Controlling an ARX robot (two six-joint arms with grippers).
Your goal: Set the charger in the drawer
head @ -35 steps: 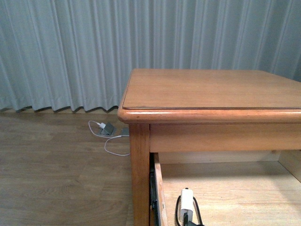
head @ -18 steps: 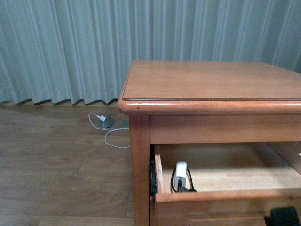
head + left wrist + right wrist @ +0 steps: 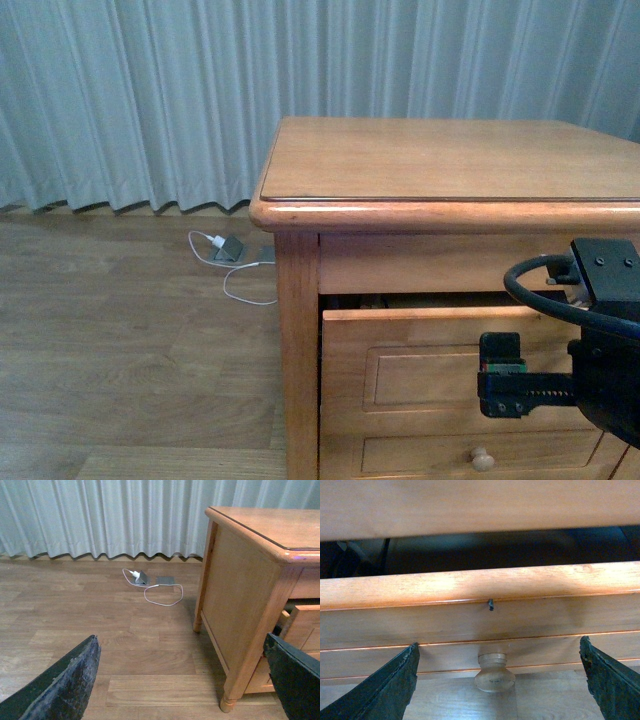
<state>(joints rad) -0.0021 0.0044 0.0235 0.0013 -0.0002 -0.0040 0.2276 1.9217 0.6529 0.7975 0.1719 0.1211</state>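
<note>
The charger does not show in any current view; by judgement it lies inside the drawer [image 3: 440, 330], hidden behind the drawer front, since only dark space shows through the gap in the right wrist view. The drawer is nearly closed: its honey-brown front stands slightly proud of the cabinet [image 3: 450, 170] frame, with a narrow dark slot between its upper edge and the rail above. The round pale knob [image 3: 494, 672] sits centred between the two dark fingers of the right gripper [image 3: 495, 680], which are spread wide on either side of it and hold nothing; neither finger touches the knob. This placement suggests the gripper faces the drawer front squarely so that a straight push can seat the drawer. In the front view the right arm's black body and cable loop [image 3: 545, 290] stand just in front of the drawer panel. The left gripper [image 3: 180, 680] is also spread wide and empty, held well apart from the cabinet, looking over the wood floor [image 3: 100, 630], which keeps it clear of the drawer's travel. On that floor, near the curtain [image 3: 130, 100], lies a white plug with thin white cable [image 3: 160, 592] and a grey block; it is not part of the task. Remaining step, by judgement: close the last gap
</note>
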